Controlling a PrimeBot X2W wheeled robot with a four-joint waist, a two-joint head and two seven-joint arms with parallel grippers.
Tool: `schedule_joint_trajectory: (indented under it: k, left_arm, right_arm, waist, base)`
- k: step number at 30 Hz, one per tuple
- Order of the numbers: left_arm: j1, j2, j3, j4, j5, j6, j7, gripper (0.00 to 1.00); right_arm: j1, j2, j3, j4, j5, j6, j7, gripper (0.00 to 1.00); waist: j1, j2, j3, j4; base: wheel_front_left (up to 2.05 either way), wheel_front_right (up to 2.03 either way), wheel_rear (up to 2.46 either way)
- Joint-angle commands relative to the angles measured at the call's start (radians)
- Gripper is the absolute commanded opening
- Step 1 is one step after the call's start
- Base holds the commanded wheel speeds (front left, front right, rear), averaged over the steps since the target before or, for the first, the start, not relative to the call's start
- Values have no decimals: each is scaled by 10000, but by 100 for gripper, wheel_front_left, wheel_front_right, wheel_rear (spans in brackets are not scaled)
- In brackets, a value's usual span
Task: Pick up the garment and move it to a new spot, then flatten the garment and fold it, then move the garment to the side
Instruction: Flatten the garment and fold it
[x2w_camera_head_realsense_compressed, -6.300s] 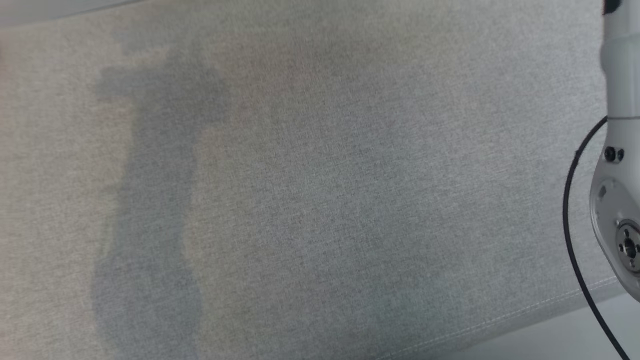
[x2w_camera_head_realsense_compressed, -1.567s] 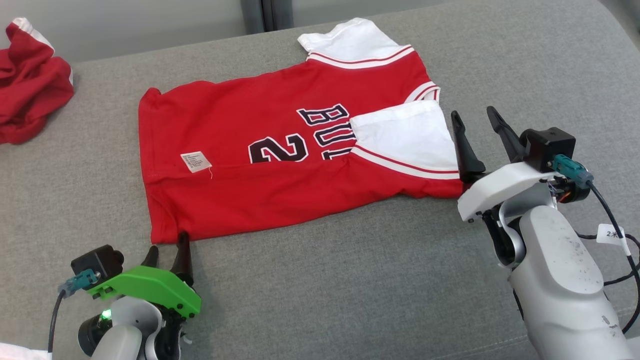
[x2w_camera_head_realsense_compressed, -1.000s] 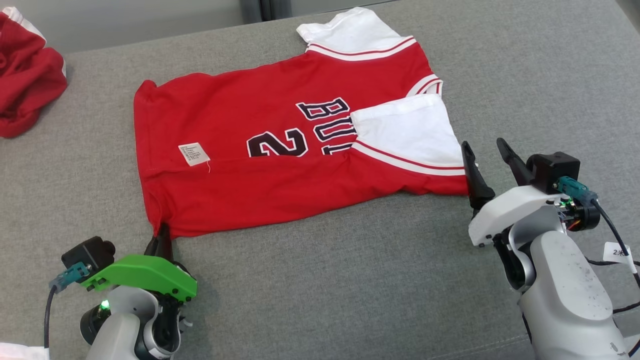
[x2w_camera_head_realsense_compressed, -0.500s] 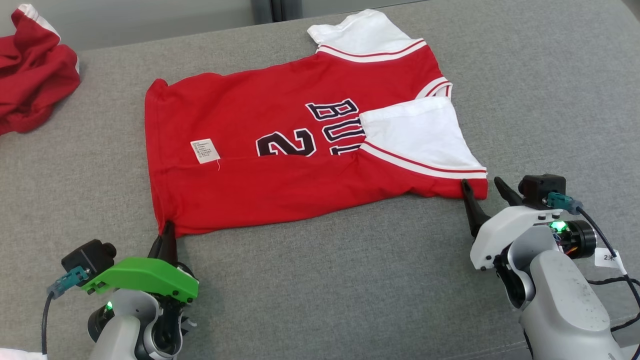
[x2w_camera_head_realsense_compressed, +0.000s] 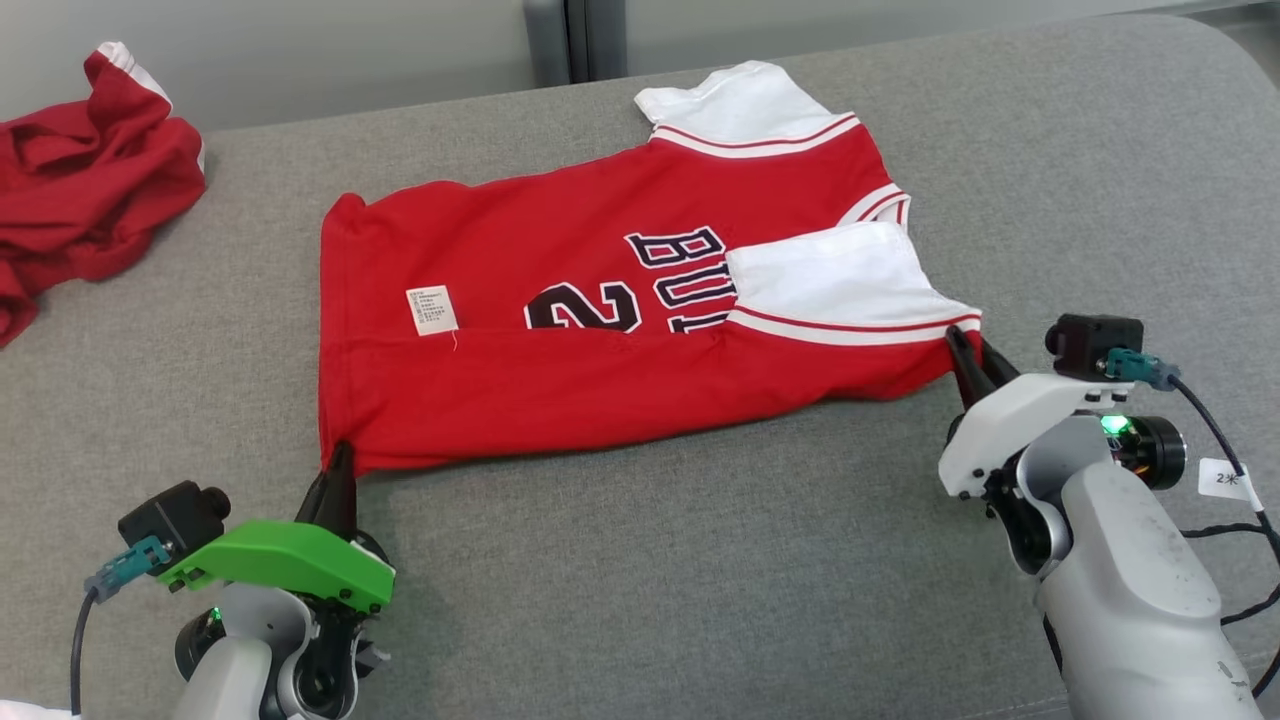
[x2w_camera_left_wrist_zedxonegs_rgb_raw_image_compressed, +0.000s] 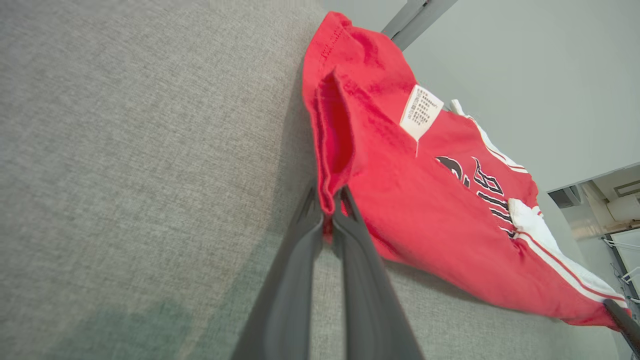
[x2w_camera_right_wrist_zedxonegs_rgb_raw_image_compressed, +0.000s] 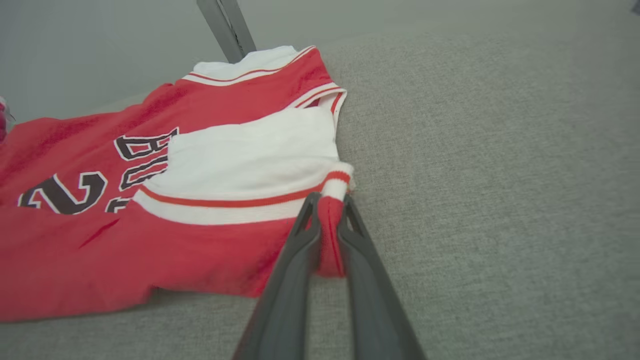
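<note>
The garment (x2w_camera_head_realsense_compressed: 560, 300) is a red jersey with white sleeves and dark lettering, lying spread on the grey cushion (x2w_camera_head_realsense_compressed: 700, 560) with a white label showing. My left gripper (x2w_camera_head_realsense_compressed: 338, 462) is shut on its near left hem corner; the left wrist view shows the garment (x2w_camera_left_wrist_zedxonegs_rgb_raw_image_compressed: 440, 200) with that corner pinched in the left gripper (x2w_camera_left_wrist_zedxonegs_rgb_raw_image_compressed: 327, 205). My right gripper (x2w_camera_head_realsense_compressed: 968, 345) is shut on the near right corner by the white sleeve. In the right wrist view the garment (x2w_camera_right_wrist_zedxonegs_rgb_raw_image_compressed: 125, 225) has its red-and-white cuff edge bunched inside the right gripper (x2w_camera_right_wrist_zedxonegs_rgb_raw_image_compressed: 328, 215).
A second red cloth (x2w_camera_head_realsense_compressed: 80, 170) lies crumpled at the far left of the cushion. A pale wall with a dark upright post (x2w_camera_head_realsense_compressed: 565, 40) stands behind. Bare grey cushion stretches in front of the garment and to its right.
My right gripper has gone from open beside the garment's right corner to shut on it. The left gripper keeps its hold on the hem corner. The camera has shifted slightly.
</note>
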Motion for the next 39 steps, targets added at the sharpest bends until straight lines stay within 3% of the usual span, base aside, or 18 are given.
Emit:
schedule_joint_trajectory:
  k: [1,9,15,20,25,30,31,32,33,39]
  left_arm:
    - [190,125,-14,-133,-46,-79,65,0]
    - [1146,597,-382,-1509,45,-259,610,0]
    - [2601,936,-564,-2843,70,59,976,0]
    - [3818,869,-732,-3459,-136,383,1185,0]
    - [4372,799,-924,-3418,-197,554,1314,0]
    - [4384,923,-1042,-3042,5,724,1454,4]
    - [4363,961,-1063,-2981,49,725,1470,36]
    - [4352,988,-1064,-2938,92,736,1445,74]
    - [4351,1007,-1071,-2915,114,736,1430,100]
    - [4332,1256,-901,-3057,373,834,1196,100]
  right_arm:
    - [-71,-58,-115,-118,38,-9,-41,0]
    - [948,-378,-286,-1847,440,-9,673,0]
    - [3028,-397,-616,-4143,720,-9,1482,0]
    - [4821,-161,-964,-5627,729,-9,2065,0]
    - [5753,-64,-975,-6014,505,-9,2237,0]
    - [5931,-48,-881,-5588,488,-9,2076,0]
    - [5897,-48,-905,-5441,557,-9,2019,20]
    - [5860,-47,-906,-5315,594,-9,1966,47]
    - [5829,-47,-923,-5228,615,-9,1912,100]
    - [5735,-46,-1084,-4905,457,-9,1731,100]
  waist:
    - [0,0,-210,20]
    - [0,0,-701,106]
    - [0,0,-978,151]
    - [0,0,-1099,95]
    - [0,0,-1114,6]
    - [0,0,-1076,-69]
    - [0,0,-1071,-74]
    - [0,0,-1067,-72]
    - [0,0,-1064,-66]
    - [0,0,-1033,23]
  base:
    - [0,0,0]
    - [0,0,0]
    - [0,0,0]
    - [0,0,0]
    - [0,0,0]
    - [0,0,0]
    - [0,0,0]
    - [0,0,0]
    - [0,0,0]
    - [0,0,0]
